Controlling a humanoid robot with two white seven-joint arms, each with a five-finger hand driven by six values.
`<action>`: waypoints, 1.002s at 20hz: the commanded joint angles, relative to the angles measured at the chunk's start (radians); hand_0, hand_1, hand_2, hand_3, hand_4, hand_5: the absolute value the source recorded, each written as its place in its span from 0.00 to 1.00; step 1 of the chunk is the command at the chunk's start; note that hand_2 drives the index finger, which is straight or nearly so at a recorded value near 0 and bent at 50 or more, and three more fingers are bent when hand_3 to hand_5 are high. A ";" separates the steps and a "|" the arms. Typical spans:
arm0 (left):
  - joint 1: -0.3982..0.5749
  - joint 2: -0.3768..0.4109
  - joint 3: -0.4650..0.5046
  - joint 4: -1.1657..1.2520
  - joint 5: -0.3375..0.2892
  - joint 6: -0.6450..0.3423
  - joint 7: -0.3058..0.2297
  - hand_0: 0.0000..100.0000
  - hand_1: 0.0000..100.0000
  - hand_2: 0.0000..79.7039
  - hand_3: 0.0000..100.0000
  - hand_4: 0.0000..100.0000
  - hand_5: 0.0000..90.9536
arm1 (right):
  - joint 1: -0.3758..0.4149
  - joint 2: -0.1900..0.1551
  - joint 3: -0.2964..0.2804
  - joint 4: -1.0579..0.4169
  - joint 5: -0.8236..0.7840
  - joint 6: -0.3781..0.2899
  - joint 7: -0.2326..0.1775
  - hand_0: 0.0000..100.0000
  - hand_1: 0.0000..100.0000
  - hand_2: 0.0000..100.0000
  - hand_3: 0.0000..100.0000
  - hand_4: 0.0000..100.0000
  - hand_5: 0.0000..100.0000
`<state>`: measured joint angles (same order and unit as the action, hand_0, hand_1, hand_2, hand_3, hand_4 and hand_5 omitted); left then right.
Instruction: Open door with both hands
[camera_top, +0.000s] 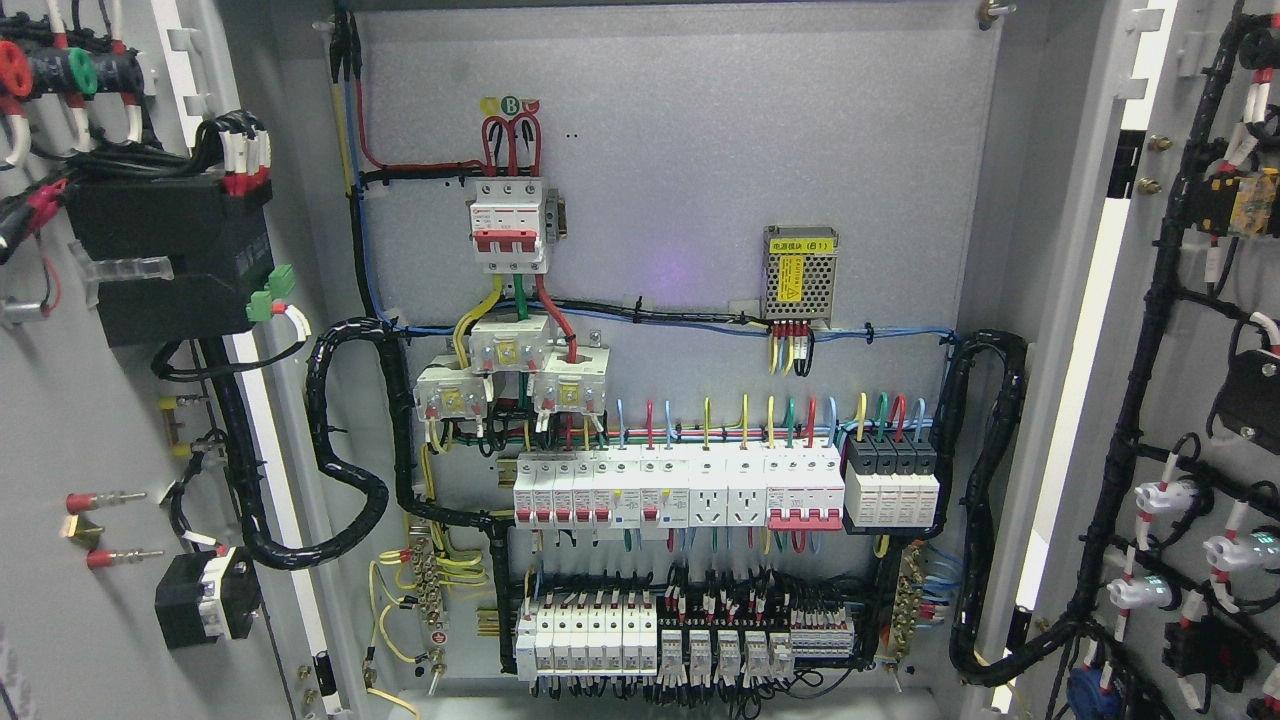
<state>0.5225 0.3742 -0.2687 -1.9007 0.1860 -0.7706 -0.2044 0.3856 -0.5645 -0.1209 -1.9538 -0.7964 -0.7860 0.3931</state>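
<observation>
- Grey steel cabinet back panel (700, 150) is showing in full; both doors are standing wide open.
- Left door (90, 400) is hanging at frame left, right door (1200, 400) at frame right, wiring on their inner faces.
- Neither robot hand is appearing in view, so grip state can't be told.

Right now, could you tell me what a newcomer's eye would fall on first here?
Probably the back panel, crowded with wiring: a red-handled main breaker at upper centre and long breaker rows below it. Both doors stand wide open, the left door and right door showing their cabled backs. No robot hand is in view.
</observation>
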 joint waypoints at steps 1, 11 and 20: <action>0.024 -0.087 0.071 -0.044 0.003 -0.549 0.000 0.00 0.00 0.00 0.00 0.03 0.00 | 0.006 -0.025 -0.013 0.007 -0.010 -0.064 0.000 0.00 0.00 0.00 0.00 0.00 0.00; -0.001 -0.161 0.140 -0.075 0.012 -0.599 0.000 0.00 0.00 0.00 0.00 0.03 0.00 | 0.006 -0.041 -0.008 0.007 -0.010 -0.065 0.000 0.00 0.00 0.00 0.00 0.00 0.00; -0.053 -0.236 0.203 -0.083 0.019 -0.616 0.000 0.00 0.00 0.00 0.00 0.03 0.00 | -0.001 -0.061 -0.003 0.006 -0.010 -0.065 0.000 0.00 0.00 0.00 0.00 0.00 0.00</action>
<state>0.4936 0.2194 -0.1411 -1.9608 0.1984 -0.7711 -0.2032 0.3890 -0.6048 -0.1267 -1.9482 -0.8066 -0.7859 0.3931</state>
